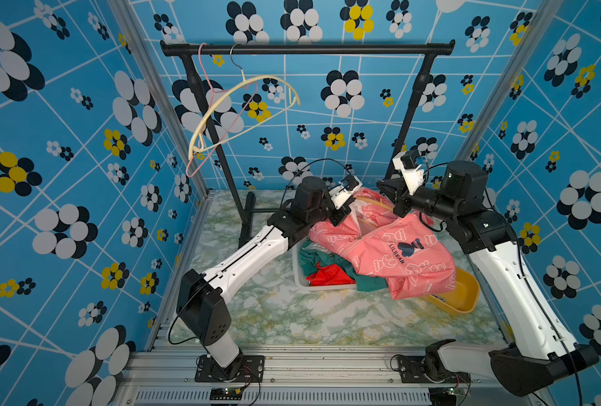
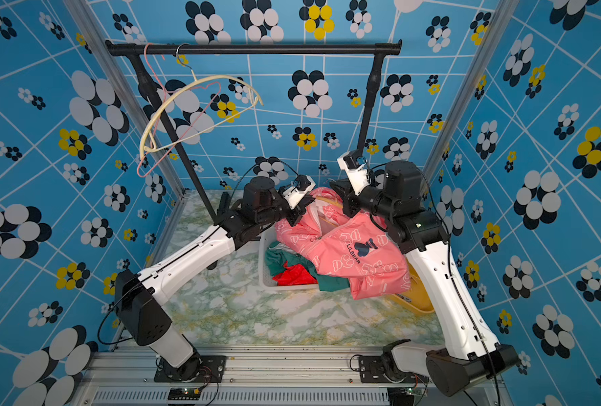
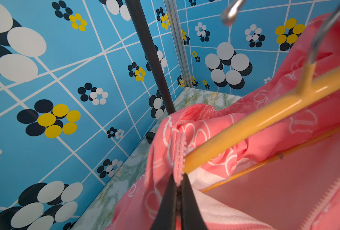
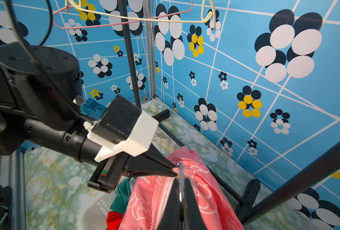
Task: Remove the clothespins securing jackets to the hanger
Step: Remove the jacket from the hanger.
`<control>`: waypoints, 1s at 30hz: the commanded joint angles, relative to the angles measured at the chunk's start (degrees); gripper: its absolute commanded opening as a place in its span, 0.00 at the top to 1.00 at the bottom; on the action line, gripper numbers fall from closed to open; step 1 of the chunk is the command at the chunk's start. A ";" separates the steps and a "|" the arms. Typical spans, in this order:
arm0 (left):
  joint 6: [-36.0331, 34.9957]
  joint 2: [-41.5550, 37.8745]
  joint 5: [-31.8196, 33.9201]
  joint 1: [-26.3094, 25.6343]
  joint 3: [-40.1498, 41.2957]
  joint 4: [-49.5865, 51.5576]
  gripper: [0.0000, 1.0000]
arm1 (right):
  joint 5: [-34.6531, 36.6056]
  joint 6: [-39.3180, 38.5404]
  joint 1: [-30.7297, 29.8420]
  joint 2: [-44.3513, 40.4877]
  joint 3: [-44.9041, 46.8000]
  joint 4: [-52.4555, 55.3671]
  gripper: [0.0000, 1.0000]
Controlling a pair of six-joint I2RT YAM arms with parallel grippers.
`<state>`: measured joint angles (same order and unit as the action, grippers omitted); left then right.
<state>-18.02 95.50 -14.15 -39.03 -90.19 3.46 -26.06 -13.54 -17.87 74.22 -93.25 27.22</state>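
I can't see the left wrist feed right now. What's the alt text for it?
The left tool, jaws shut, pinches the zipper edge of the pink jacket by the end of the yellow hanger inside it. The hanger's metal hook blurs close to the lens; a black rack pole and blue flowered wall stand behind. No clothespin shows.

I can read only one word here: "LILBEAR", in dark capital letters on the chest of the pink jacket [image 1: 373,267]. It shows in both top views, and it runs slanted, just beside a dark blue bear figure [image 1: 410,247] printed on the same jacket. In the left wrist view there is a small white print on the jacket near the zip [image 3: 180,147], but it is too blurred for me to read.
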 commanded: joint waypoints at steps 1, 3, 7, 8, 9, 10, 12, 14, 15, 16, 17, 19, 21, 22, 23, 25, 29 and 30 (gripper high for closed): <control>-0.34 1.08 0.65 0.53 -2.44 0.87 1.00 | 0.15 -0.99 -0.15 -2.23 -0.09 -2.55 1.00; -0.41 1.41 2.56 0.62 -2.67 0.67 1.00 | 0.23 -1.28 -0.14 -2.70 -0.09 -2.48 1.00; -0.58 1.88 6.32 2.21 -3.66 0.67 1.00 | 0.17 -2.65 -0.14 -4.22 -0.48 -0.97 1.00; -0.06 2.08 7.02 3.24 -4.09 0.45 1.00 | -0.05 -3.11 -0.15 -4.74 -0.59 -0.27 1.00; 0.80 2.29 7.10 4.30 -4.54 0.49 1.00 | -0.08 -3.37 -0.08 -5.22 -0.54 0.19 1.00; 2.02 2.75 6.74 5.69 -5.43 0.72 1.00 | 0.25 -3.65 -0.10 -5.85 -0.36 0.54 1.00; 4.04 4.00 5.32 8.24 -7.48 1.43 1.00 | 1.24 -3.79 -0.15 -7.32 0.44 0.34 1.00; 5.54 5.45 4.08 10.43 -9.66 2.30 1.00 | 2.17 -3.73 -0.15 -9.13 1.05 -0.37 1.00; 5.87 6.20 3.87 11.12 -10.54 2.70 1.00 | 2.56 -3.64 -0.15 -9.86 1.06 -0.66 1.00; 6.25 6.86 3.75 11.77 -11.24 2.94 1.00 | 2.86 -3.63 -0.15 -10.77 2.99 -1.08 1.00; 6.78 7.55 3.58 12.39 -11.68 2.95 1.00 | 3.31 -3.57 -0.15 -11.74 3.41 -1.59 1.00; 7.68 8.50 2.91 13.36 -12.03 2.80 1.00 | 4.85 -2.71 -0.15 -13.59 4.64 -4.06 1.00; 8.50 8.91 2.81 14.13 -11.46 1.97 1.00 | 7.17 -0.58 -0.14 -15.29 6.18 -8.77 1.00; 8.77 8.71 2.81 14.37 -10.68 1.27 1.00 | 7.96 0.21 -0.15 -15.70 6.40 -10.58 1.00; 9.18 7.99 2.50 14.69 -9.41 0.07 1.00 | 9.23 1.76 -0.15 -15.98 6.79 -13.03 1.00; 9.96 5.53 2.03 15.39 -6.21 -2.57 1.00 | 11.08 3.60 -0.15 -16.09 7.29 -17.25 1.00; 10.28 -0.93 2.11 17.36 -1.04 -4.77 1.00 | 16.61 7.72 -0.13 -15.42 6.88 -23.57 1.00; 10.32 -2.48 2.03 18.08 0.20 -4.87 1.00 | 17.89 9.24 -0.15 -15.53 7.51 -26.79 1.00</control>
<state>-8.54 97.32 -19.27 -26.79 -93.01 0.05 -15.33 -9.02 -18.37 62.04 -83.88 17.23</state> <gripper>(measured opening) 0.065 0.057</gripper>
